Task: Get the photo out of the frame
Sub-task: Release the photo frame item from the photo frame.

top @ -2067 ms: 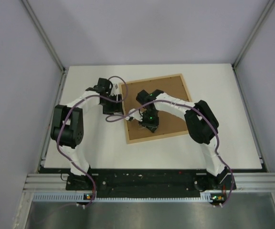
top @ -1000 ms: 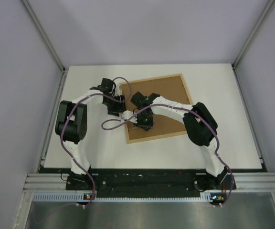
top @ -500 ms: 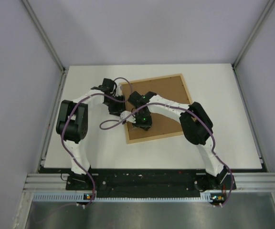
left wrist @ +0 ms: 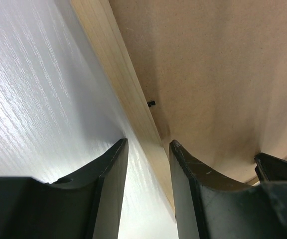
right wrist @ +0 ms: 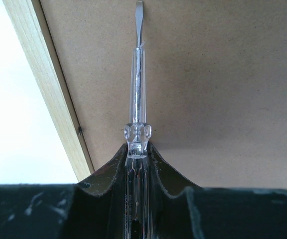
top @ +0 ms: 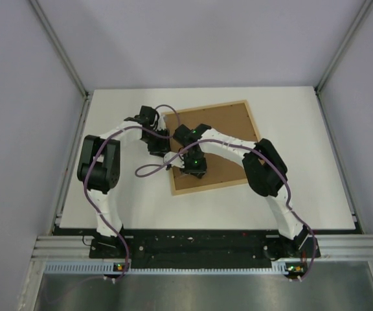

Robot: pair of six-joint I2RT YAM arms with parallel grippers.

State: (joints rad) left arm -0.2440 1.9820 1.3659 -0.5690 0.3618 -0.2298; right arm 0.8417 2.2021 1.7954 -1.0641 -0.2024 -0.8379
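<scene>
Right gripper, clamped on a screwdriver, has slid left over the brown back of the frame (to pry it loose, likely), while left gripper's parted jaws straddle its left rail.

**Colours: brown board, pale wood, white table**

Frame, centre of top view: plain brown fibreboard back, light wood rim. Table white with faint streaky grain. Screwdriver: clear handle, silver shaft. Arms white with black joints, cables purple. Walls pale lilac.

White arms, black joint housings, looping purple cables, glossy black left gripper fingers.
</scene>
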